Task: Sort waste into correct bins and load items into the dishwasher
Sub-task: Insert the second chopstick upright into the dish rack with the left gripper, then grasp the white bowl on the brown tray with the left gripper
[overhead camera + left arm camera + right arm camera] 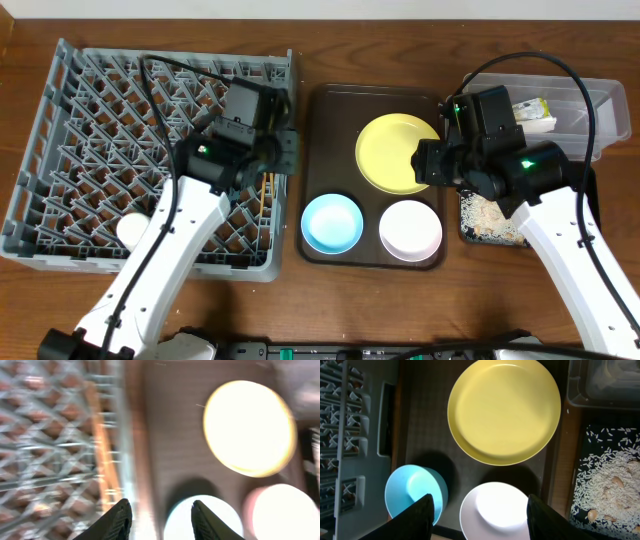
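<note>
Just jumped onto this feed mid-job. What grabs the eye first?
The big grey dish rack fills the left side. Beside it, a brown tray holds a yellow plate at the back, with a light-blue bowl and a white bowl in front. Loose rice lies in a black tray at right.

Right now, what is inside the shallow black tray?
Loose whitish rice and a few tan food scraps lie in the black tray. The right arm hides its far end overhead, and the wrist view crops its right edge.
</note>
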Available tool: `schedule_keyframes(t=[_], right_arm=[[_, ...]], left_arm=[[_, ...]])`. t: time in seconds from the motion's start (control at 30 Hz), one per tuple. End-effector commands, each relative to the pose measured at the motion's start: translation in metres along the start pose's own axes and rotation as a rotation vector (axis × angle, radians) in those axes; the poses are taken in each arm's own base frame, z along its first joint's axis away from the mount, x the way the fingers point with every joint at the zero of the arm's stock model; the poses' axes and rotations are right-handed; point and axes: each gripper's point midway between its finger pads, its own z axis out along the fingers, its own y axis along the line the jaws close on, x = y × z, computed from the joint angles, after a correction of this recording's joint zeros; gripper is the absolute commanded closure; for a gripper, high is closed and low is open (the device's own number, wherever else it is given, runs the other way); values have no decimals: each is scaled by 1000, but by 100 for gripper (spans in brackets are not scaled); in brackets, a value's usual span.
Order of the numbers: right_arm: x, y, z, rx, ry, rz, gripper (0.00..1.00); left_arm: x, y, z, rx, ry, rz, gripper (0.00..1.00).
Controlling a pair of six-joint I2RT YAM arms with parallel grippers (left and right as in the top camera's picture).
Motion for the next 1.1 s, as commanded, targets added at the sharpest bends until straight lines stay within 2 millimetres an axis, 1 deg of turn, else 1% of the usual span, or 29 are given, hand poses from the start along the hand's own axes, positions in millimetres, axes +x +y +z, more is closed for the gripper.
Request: schedule_keyframes(t=[0.0,0.1,0.2,0.3,0.33,0.47,0.5,0.57,0.63,0.7,0.77,0.83,0.93,1.0,1.03,1.07], right_arm=[[-1,-2,1,5,1,11,42],[-1,-2,1,5,1,12,41],[-1,-1,1,4,-3,12,41],[-3,-2,1,5,-9,15,40],[-3,-7,1,34,-13,40,41],[-4,-49,-8,198,-42,201,41],[-5,-58,-11,210,-45,229,41],[-8,-74,-18,221,-58,278,41],[-12,-95,-27,238,-82,347,41],[-16,-113,-37,233,-101,402,40],[-18,-132,-46,230,-118,448,40],[-16,-157,-55,245,-135,526,37],[-10,-187,-66,260,-146,640,35],[-4,-206,-74,286,-153,707,25],[-1,-213,-77,297,-155,733,14],[2,-219,-79,306,-155,756,6]], left_arm=[[14,-42,3,167,67,33,57],[32,-59,13,185,119,77,57],[47,-78,26,204,170,127,54],[57,-96,42,224,199,171,53],[60,-101,48,229,206,182,52],[74,-119,76,243,248,224,51],[81,-124,85,245,266,238,51],[90,-131,97,248,289,257,50],[101,-139,109,254,310,278,50],[110,-147,120,260,326,301,47],[121,-154,131,264,345,321,47],[132,-158,140,259,368,337,47],[145,-157,152,245,401,347,47],[149,-155,158,240,413,346,47],[150,-155,161,238,416,346,48],[151,-155,162,238,416,346,52]])
